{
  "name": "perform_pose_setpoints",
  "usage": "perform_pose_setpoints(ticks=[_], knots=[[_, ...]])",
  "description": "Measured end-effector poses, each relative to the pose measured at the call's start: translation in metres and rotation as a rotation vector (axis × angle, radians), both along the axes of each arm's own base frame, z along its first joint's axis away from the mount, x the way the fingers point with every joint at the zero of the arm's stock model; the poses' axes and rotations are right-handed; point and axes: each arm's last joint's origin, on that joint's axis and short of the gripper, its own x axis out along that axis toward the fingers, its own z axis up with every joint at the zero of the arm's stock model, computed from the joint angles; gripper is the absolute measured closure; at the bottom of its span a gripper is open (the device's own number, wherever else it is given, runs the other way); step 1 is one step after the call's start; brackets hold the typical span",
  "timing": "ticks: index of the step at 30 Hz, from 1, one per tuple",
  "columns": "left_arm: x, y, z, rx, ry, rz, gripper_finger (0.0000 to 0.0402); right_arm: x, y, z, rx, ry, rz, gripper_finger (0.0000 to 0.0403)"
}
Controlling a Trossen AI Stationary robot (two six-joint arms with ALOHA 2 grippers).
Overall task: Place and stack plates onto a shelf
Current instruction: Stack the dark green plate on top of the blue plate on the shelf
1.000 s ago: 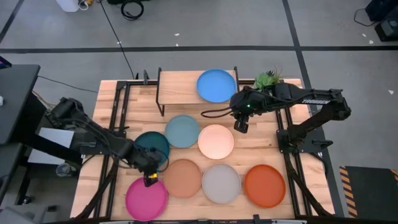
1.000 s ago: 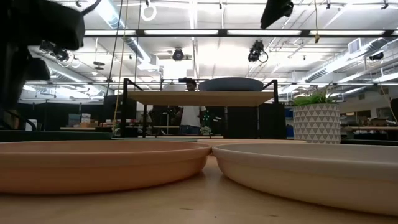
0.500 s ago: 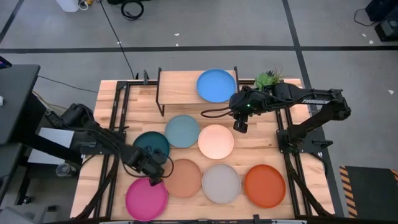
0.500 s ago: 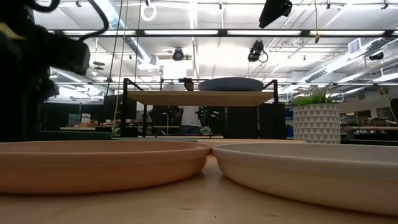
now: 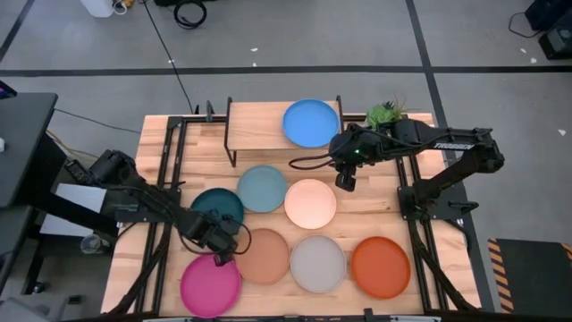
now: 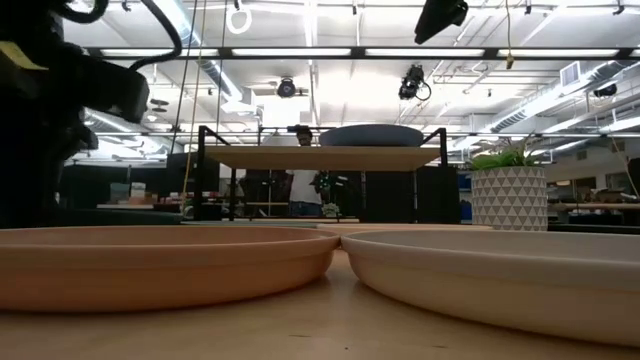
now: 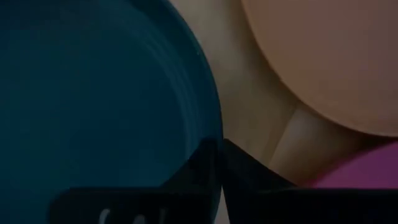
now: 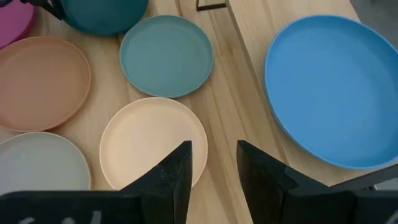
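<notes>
My left gripper (image 5: pixel 223 248) is low at the near right rim of the dark teal plate (image 5: pixel 213 207), shut on that rim; the left wrist view shows the gripper (image 7: pixel 222 167) and the plate (image 7: pixel 93 93). The magenta plate (image 5: pixel 210 284) and the peach-tan plate (image 5: pixel 264 256) lie flat close beside it. The bright blue plate (image 5: pixel 311 122) lies flat on the right half of the shelf (image 5: pixel 259 128). My right gripper (image 5: pixel 346 182) is open and empty, above the table between the shelf and the cream-white plate (image 5: pixel 310 203). My left gripper pinches the dark teal plate's rim (image 7: pixel 214 134) on its near right side, one finger (image 7: pixel 198 171) on the inner side of the rim and one (image 7: pixel 249 177) outside. The fingers slant down from the near side. The plate lies flat on the table.
The light blue plate (image 5: pixel 262 188), grey plate (image 5: pixel 317 264) and orange plate (image 5: pixel 380 266) lie flat on the tabletop. A potted plant (image 5: pixel 384 114) stands at the far right beside the shelf. The shelf's left half (image 5: pixel 255 125) is bare wood.
My left gripper has gone a little toward the table's right and far edges, from over the magenta plate's far rim to the dark teal plate's near right rim, and has turned and come lower. No plate has moved.
</notes>
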Motion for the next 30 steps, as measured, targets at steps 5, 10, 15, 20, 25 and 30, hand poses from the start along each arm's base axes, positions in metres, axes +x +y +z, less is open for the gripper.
perform_pose_setpoints(ticks=[5,10,15,20,25,30], knots=[[-0.001,-0.002,0.058,-0.061,-0.015,-0.061,0.0387,0.001,-0.004,0.0,-0.017,-0.002,0.002,0.0271],[0.01,0.0,0.126,-0.187,-0.143,-0.157,0.0388,-0.003,-0.011,0.004,-0.029,-0.016,-0.015,0.0271],[0.027,0.012,0.188,-0.267,-0.245,-0.263,0.0388,-0.015,-0.02,0.02,-0.049,-0.047,-0.047,0.0271],[0.053,0.048,0.234,-0.149,-0.381,-0.34,0.0388,-0.038,-0.028,0.044,-0.09,-0.106,-0.121,0.0271],[0.087,0.1,0.254,0.006,-0.525,-0.35,0.0388,-0.062,-0.031,0.065,-0.062,-0.22,-0.205,0.0271],[0.116,0.145,0.268,0.185,-0.752,-0.368,0.0388,-0.079,-0.03,0.073,-0.051,-0.284,-0.246,0.0271]])
